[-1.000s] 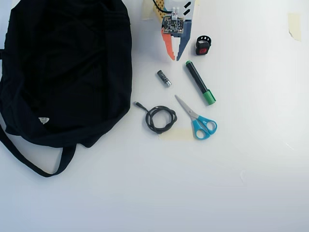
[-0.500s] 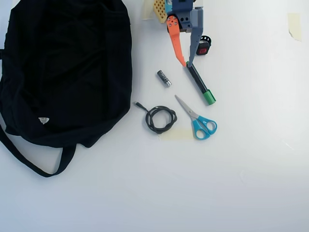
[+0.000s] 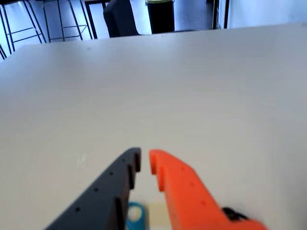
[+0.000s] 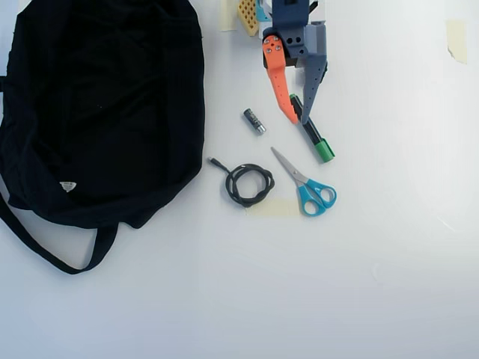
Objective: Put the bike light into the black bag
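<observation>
The black bag (image 4: 105, 112) lies slumped over the left part of the table in the overhead view, its strap trailing toward the bottom left. The bike light is hidden under the arm there and is out of the wrist view. My gripper (image 4: 299, 120) reaches down from the top edge. Its orange and grey fingers are a narrow gap apart and hold nothing. The tips hover over the black end of the green-capped marker (image 4: 318, 142). In the wrist view the gripper (image 3: 145, 160) points across bare white table.
A small dark battery (image 4: 254, 120) lies left of the fingers. Below it are a coiled black cable (image 4: 249, 185) and blue-handled scissors (image 4: 310, 191). The scissors handle (image 3: 135, 215) and the cable (image 3: 230, 213) peek out under the fingers. Tape (image 4: 456, 37) sits at the top right.
The arm has swung out from the top edge, down and to the right. It now covers the bike light, and its tips have parted slightly over the marker.
</observation>
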`<move>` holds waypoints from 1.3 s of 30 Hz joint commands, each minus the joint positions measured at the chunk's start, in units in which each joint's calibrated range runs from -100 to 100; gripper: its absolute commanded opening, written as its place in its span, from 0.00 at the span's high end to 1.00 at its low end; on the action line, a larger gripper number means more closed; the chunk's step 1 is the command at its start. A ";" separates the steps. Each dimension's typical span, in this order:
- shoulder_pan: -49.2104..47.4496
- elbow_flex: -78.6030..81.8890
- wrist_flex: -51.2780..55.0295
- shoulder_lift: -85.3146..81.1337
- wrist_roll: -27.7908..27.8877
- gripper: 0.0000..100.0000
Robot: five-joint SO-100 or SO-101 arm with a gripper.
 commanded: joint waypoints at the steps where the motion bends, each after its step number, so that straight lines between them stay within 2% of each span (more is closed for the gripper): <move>1: -0.22 -7.75 -2.08 5.79 0.30 0.98; 12: 0.30 -30.21 -1.82 23.63 0.41 0.98; 15: 0.30 -34.52 -1.56 27.28 2.66 0.98; 18: 0.15 -36.95 -1.56 30.02 4.29 0.98; 27: 1.05 -45.22 -1.56 38.07 4.24 0.98; 39: 3.37 -44.32 0.59 37.57 3.82 0.98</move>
